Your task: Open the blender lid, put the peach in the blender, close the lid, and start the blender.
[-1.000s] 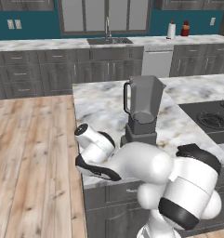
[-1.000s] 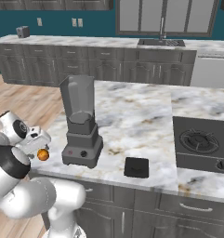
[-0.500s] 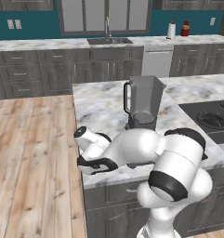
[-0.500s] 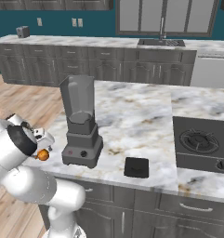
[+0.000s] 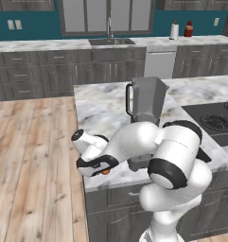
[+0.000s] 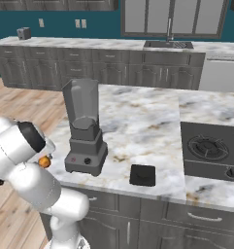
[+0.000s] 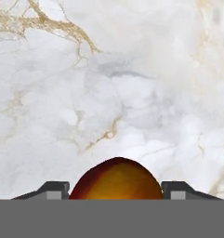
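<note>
Marble island counter [image 6: 138, 126] holds the blender [image 6: 84, 131] with its jar open; the blender lid [image 6: 142, 175] lies flat beside its base. Compared with a second ago, the arm's elbow has risen and the gripper [image 7: 115, 191] has narrowed, fingers flanking the peach [image 7: 116, 180] at the counter's near-left edge; actual contact is unclear.

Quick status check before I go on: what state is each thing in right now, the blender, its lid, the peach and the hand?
blender: upright on the counter, jar open at the top, no lid on it.
blender lid: off, lying flat on the counter beside the blender's base.
peach: on the marble counter near its edge, between the fingertips.
hand: low over the peach, a fingertip on either side; a firm grip cannot be confirmed.
</note>
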